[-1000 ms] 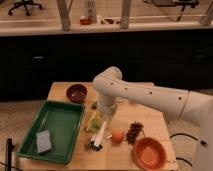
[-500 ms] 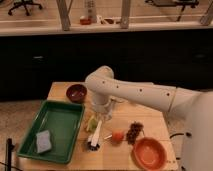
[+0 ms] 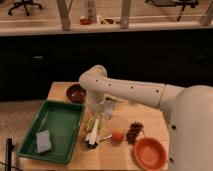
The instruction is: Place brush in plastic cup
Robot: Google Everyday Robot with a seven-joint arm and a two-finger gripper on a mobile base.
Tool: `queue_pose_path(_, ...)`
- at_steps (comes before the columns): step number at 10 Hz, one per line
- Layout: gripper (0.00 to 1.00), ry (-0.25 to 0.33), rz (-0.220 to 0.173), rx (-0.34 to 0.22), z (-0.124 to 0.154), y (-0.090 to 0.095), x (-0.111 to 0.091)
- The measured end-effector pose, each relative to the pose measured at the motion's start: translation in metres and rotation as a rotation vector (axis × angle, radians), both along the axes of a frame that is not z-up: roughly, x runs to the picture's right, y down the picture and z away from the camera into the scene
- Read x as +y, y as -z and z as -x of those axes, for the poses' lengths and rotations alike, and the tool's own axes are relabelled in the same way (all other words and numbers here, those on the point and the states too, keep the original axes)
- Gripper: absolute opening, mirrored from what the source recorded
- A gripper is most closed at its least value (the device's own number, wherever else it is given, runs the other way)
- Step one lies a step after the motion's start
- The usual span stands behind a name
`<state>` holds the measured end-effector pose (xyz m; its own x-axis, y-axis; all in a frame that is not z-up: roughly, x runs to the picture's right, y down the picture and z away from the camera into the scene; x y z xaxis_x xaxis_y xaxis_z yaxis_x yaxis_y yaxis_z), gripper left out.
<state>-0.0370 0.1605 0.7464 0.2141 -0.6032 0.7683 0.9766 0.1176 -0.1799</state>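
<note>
The white piece with the dark end is my gripper, held above the wooden table (image 3: 150,122). The yellow-green plastic cup (image 3: 89,122) sits by my gripper, partly hidden by my arm. My gripper (image 3: 96,109) hangs down from the white arm's wrist, its dark fingertips in front of the yellow-green cup.
A green tray (image 3: 60,120) holding a grey sponge (image 3: 44,141) is at the left. A dark red bowl (image 3: 76,92) is behind, and a greyish cup (image 3: 109,108) sits beside the gripper. An orange fruit (image 3: 117,136), dark grapes (image 3: 133,131), an orange bowl (image 3: 149,153) and a small fork (image 3: 105,137) lie to the right.
My arm's elbow and wrist have swung left, bringing the gripper along. Its dark fingertips have moved left too.
</note>
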Motion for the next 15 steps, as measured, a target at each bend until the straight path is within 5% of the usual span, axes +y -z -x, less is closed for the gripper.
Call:
queue_pose_path(8,0.03,0.038,0.021,0.000,0.009,-0.025,-0.006)
queue_pose_path(15,0.72,0.029,0.039,0.022,0.007,-0.036,-0.007)
